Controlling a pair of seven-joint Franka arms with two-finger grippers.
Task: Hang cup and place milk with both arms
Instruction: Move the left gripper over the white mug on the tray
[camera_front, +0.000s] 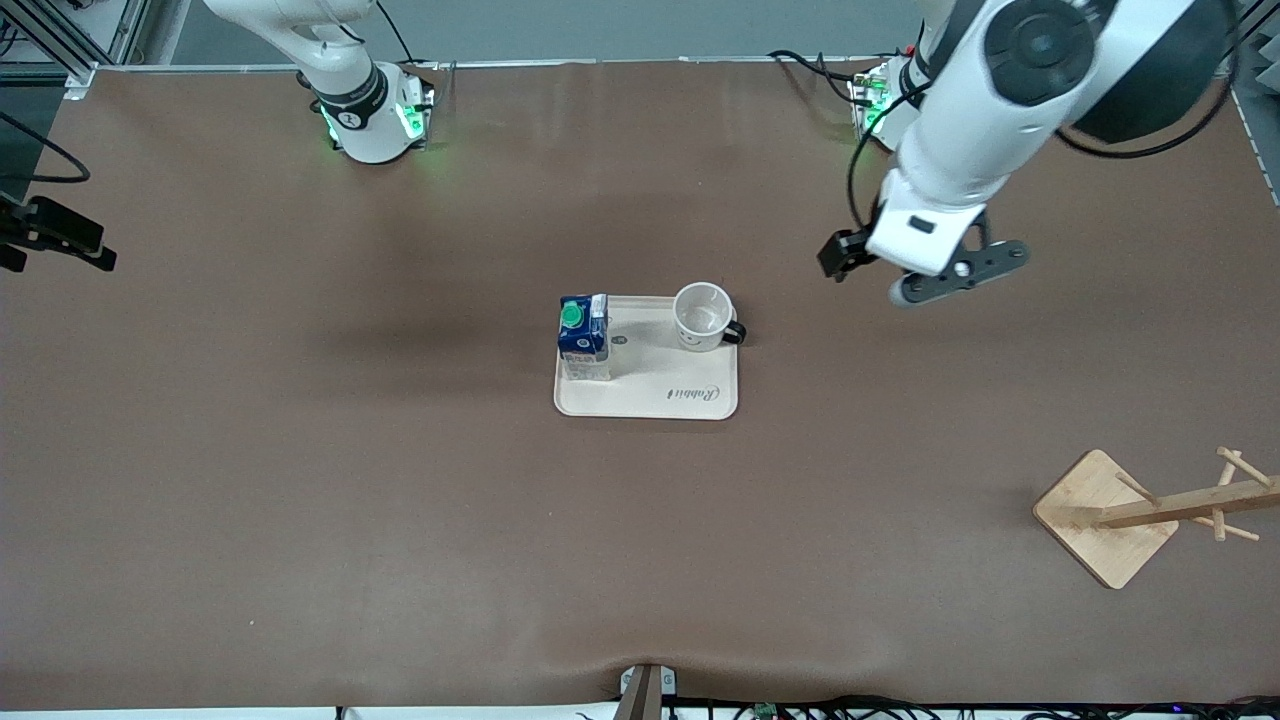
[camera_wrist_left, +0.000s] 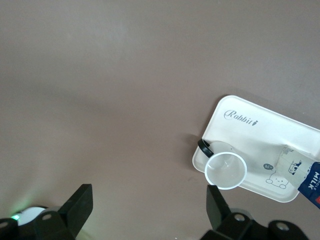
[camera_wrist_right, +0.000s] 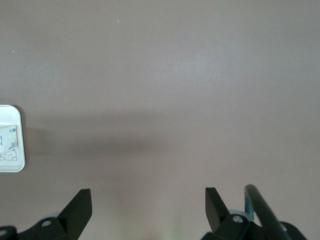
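Observation:
The white cup (camera_front: 703, 316) stands upright on a cream tray (camera_front: 650, 400) at mid-table, its black handle pointing toward the left arm's end. The dark-blue milk (camera_front: 584, 335) with a green cap stands on the same tray, toward the right arm's end. My left gripper (camera_wrist_left: 148, 196) hangs open and empty over bare table, beside the tray toward the left arm's end. In its wrist view the cup (camera_wrist_left: 226, 171) sits just off one fingertip (camera_wrist_left: 216, 197). My right gripper (camera_wrist_right: 147, 197) is open and empty above bare table; its fingers show at the edge of the front view.
A wooden peg rack (camera_front: 1150, 512) on a square base stands near the front camera at the left arm's end. My black right gripper (camera_front: 50, 238) juts in at the right arm's end. The tray's corner (camera_wrist_right: 12, 162) shows in the right wrist view.

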